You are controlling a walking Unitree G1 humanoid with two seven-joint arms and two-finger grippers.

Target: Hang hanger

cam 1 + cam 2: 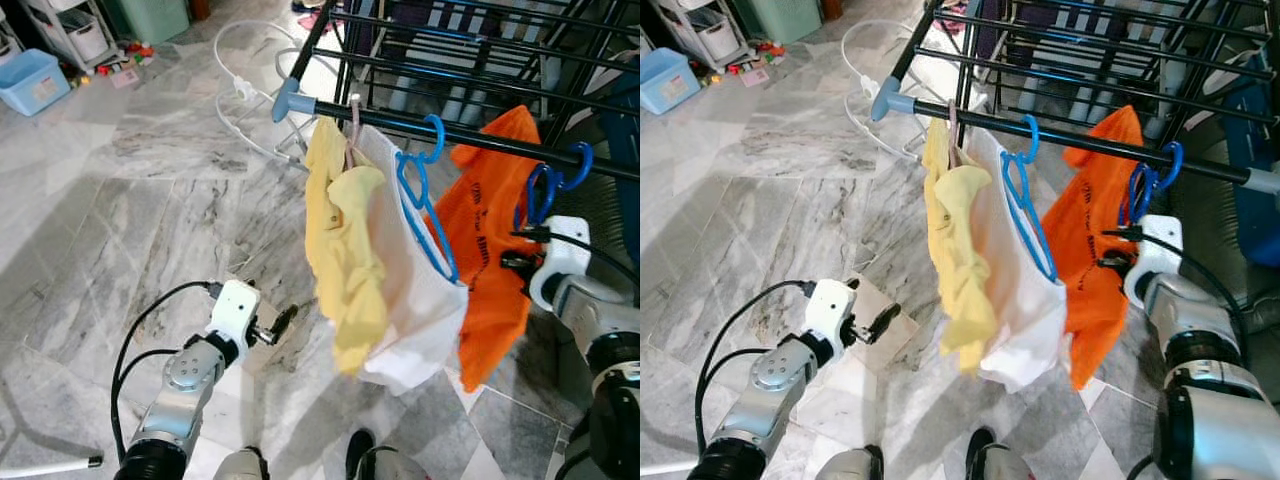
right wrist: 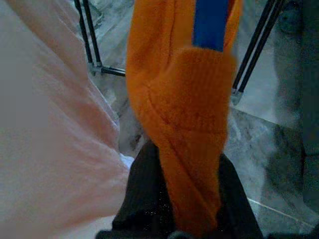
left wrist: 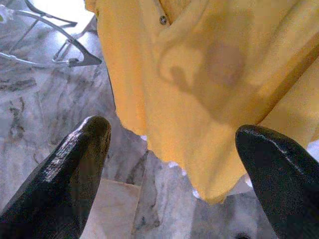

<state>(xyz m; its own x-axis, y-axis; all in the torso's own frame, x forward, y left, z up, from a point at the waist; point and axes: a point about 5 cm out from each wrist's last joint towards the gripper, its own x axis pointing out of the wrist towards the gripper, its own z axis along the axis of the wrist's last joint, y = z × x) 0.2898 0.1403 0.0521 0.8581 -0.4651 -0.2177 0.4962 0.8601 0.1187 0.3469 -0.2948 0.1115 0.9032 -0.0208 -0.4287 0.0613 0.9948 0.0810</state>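
Three garments hang from the black rail (image 1: 470, 135) of the drying rack: a yellow shirt (image 1: 345, 255), a white shirt (image 1: 415, 300) on a blue hanger (image 1: 425, 205), and an orange shirt (image 1: 490, 250) on a second blue hanger (image 1: 545, 190) hooked over the rail. The right wrist view shows the right hand (image 2: 187, 196) clamped on a fold of orange cloth. The left hand (image 3: 174, 164), fingers (image 3: 75, 164) apart and holding nothing, faces the yellow shirt's hem. A white tubular frame stands on the marble floor (image 1: 130, 200).

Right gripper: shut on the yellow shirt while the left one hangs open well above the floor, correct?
Not quite. The right gripper is shut on the orange shirt, not the yellow shirt; the right wrist view shows it. The left gripper is open, well above the floor.
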